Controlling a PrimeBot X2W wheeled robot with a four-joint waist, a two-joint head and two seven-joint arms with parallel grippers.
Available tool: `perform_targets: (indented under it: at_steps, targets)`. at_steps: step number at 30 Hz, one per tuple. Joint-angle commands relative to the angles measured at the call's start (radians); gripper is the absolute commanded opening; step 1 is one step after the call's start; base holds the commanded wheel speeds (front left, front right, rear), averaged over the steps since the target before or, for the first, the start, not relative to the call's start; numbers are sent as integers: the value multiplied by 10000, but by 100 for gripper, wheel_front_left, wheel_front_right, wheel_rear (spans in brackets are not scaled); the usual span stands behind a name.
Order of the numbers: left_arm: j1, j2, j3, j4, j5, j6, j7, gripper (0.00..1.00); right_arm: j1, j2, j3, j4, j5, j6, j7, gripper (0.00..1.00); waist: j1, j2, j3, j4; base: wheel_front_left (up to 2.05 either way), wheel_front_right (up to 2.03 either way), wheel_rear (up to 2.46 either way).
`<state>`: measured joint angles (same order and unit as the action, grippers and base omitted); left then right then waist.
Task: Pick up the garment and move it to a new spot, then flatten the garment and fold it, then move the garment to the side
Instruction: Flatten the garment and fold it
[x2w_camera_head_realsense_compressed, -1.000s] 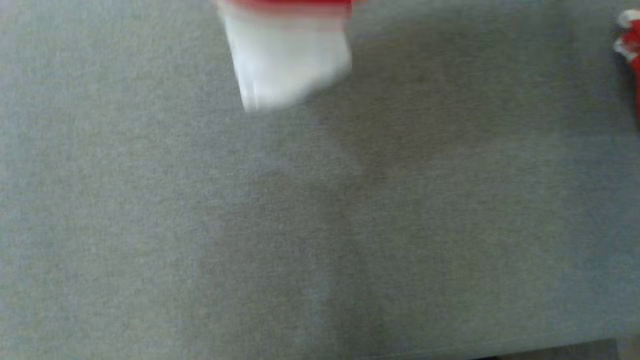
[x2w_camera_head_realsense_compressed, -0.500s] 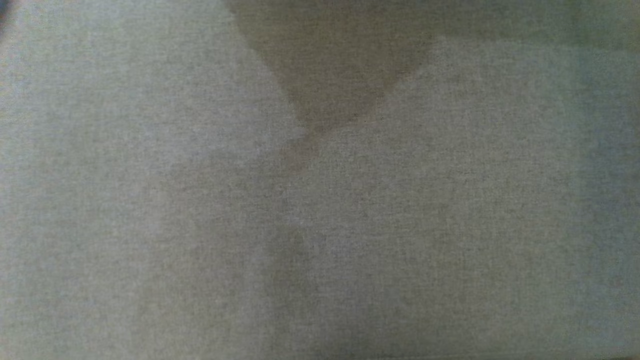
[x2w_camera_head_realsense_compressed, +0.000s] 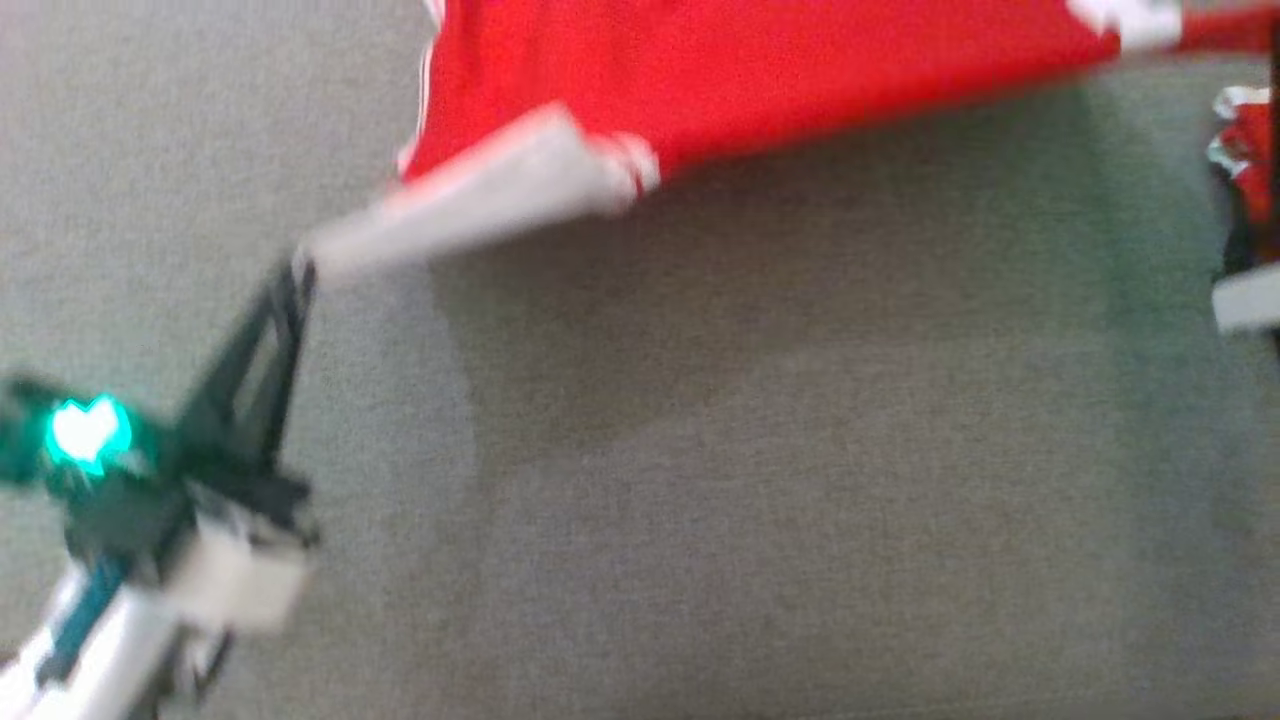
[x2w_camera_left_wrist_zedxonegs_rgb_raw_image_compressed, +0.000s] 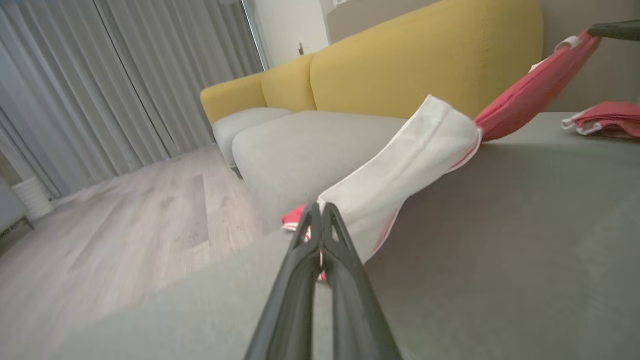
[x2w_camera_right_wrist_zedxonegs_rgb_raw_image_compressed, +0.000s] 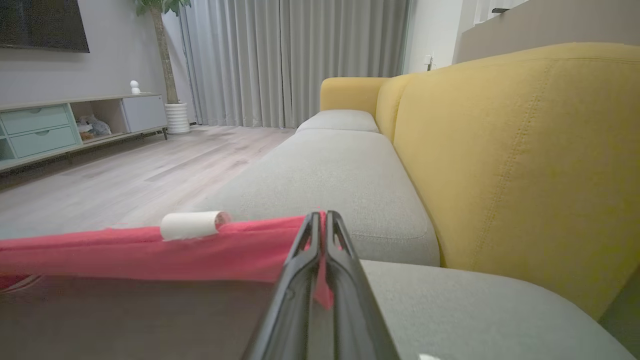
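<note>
The garment (x2w_camera_head_realsense_compressed: 750, 70) is red with white sleeves and hangs stretched between my two grippers above the grey cushion (x2w_camera_head_realsense_compressed: 760, 480). My left gripper (x2w_camera_head_realsense_compressed: 300, 265) reaches up from the lower left and is shut on the tip of a white sleeve (x2w_camera_head_realsense_compressed: 480, 205). In the left wrist view that gripper (x2w_camera_left_wrist_zedxonegs_rgb_raw_image_compressed: 320, 207) pinches the sleeve (x2w_camera_left_wrist_zedxonegs_rgb_raw_image_compressed: 410, 165), and the red cloth (x2w_camera_left_wrist_zedxonegs_rgb_raw_image_compressed: 530, 95) runs up to the right. My right gripper (x2w_camera_right_wrist_zedxonegs_rgb_raw_image_compressed: 320, 216) is shut on the red edge (x2w_camera_right_wrist_zedxonegs_rgb_raw_image_compressed: 150, 252); its dark fingers (x2w_camera_left_wrist_zedxonegs_rgb_raw_image_compressed: 617, 29) hold the garment's far end.
A second red and white cloth (x2w_camera_head_realsense_compressed: 1245, 150) lies folded at the cushion's right (x2w_camera_left_wrist_zedxonegs_rgb_raw_image_compressed: 607, 117). A yellow sofa back (x2w_camera_right_wrist_zedxonegs_rgb_raw_image_compressed: 515, 160) rises behind the grey seats (x2w_camera_right_wrist_zedxonegs_rgb_raw_image_compressed: 340, 170). Wooden floor (x2w_camera_left_wrist_zedxonegs_rgb_raw_image_compressed: 125, 225) lies beyond the cushion's edge, with a low cabinet (x2w_camera_right_wrist_zedxonegs_rgb_raw_image_compressed: 50, 130) and curtains (x2w_camera_right_wrist_zedxonegs_rgb_raw_image_compressed: 290, 60) further off.
The head picture has shifted and blurred. Half a second ago it held bare grey cushion; now the stretched garment spans its top and my left gripper is in at the lower left.
</note>
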<state>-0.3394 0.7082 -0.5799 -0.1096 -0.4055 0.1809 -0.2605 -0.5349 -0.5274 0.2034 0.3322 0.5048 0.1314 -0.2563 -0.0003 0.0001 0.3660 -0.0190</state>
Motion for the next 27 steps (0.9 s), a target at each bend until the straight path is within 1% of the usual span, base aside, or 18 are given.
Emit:
perform_targets:
  at_steps: [1, 6, 11, 13, 16, 20, 27]
  targets:
    - [16, 498, 649, -410, -33, 138, -12, 0, 345, -184, -130, -418, -64, -7, -54, 0, 3, -1, -171, -107, 0, 0, 0]
    - [2014, 488, 797, -1241, 134, 551, -12, 0, 2247, -159, -831, -1384, -412, -7, -54, 0, 3, -1, -343, -128, 0, 0, 0]
    - [3175, 369, 750, -1639, 141, 603, -12, 0, 3907, 13, -1349, -2105, -798, -7, -54, 0, 3, -1, -486, -154, 0, 0, 0]
    - [3445, 332, 677, -1726, 131, 540, -12, 0, 4435, 56, -1442, -2266, -908, -7, -54, 0, 3, -1, -528, -177, 0, 0, 0]
    - [3587, 255, 627, -1759, 103, 424, -12, 0, 4853, 220, -1605, -2388, -907, -7, -54, 0, 3, -1, -582, -219, 0, 0, 0]
    - [3411, 233, 622, -1489, 120, 254, -12, 0, 4852, 411, -1627, -2390, -963, -7, -55, 0, 3, -1, -560, -320, 0, 0, 0]
    - [1999, 170, 566, -937, 488, -262, 30, 0, 4171, 631, -1592, -2010, -1005, -7, -55, 0, 3, -1, -248, -376, 0, 0, 0]
